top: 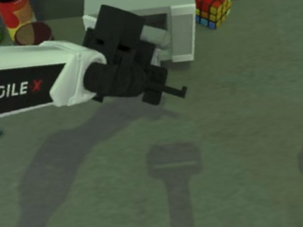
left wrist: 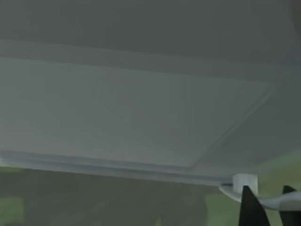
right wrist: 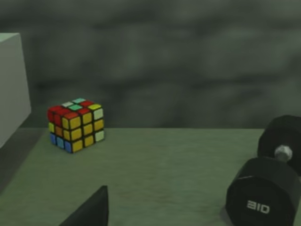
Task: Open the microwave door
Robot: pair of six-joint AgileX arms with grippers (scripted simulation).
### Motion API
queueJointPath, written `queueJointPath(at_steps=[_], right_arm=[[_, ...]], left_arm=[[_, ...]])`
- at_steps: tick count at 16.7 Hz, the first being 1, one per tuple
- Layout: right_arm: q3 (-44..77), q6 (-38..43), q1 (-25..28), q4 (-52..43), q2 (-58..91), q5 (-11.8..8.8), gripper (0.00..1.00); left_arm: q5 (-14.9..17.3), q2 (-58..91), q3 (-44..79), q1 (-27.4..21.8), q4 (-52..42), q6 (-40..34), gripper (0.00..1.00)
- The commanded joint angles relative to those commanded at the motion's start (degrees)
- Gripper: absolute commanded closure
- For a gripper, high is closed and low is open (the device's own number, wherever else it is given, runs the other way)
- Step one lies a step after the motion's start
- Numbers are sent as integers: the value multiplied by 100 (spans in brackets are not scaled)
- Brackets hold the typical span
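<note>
one microwave door (left wrist: pixel 127 113) hangs ajar, left gripper (left wrist: pixel 268 202) fingers closed around its handle (left wrist: pixel 256 194).

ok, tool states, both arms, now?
Left tool: closed on the microwave door handle.
Right tool: cannot be told.

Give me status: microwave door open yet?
Partly. Done: the left claw has reached the door handle. In hand: the microwave door looks ajar from the microwave, claw at the handle. Left: swinging it fully open. The right arm is parked, out of the top view.
</note>
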Motion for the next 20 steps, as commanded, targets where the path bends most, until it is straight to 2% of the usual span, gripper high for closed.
queueJointPath(at_steps=[5, 14, 20], right_arm=[[0, 0, 0, 0, 0, 0, 0], [0, 0, 0, 0, 0, 0, 0], [0, 0, 0, 0, 0, 0, 0]], left_arm=[[0, 0, 0, 0, 0, 0, 100], [249, -131, -180, 107, 39, 288, 100], [249, -131, -180, 107, 39, 288, 100]])
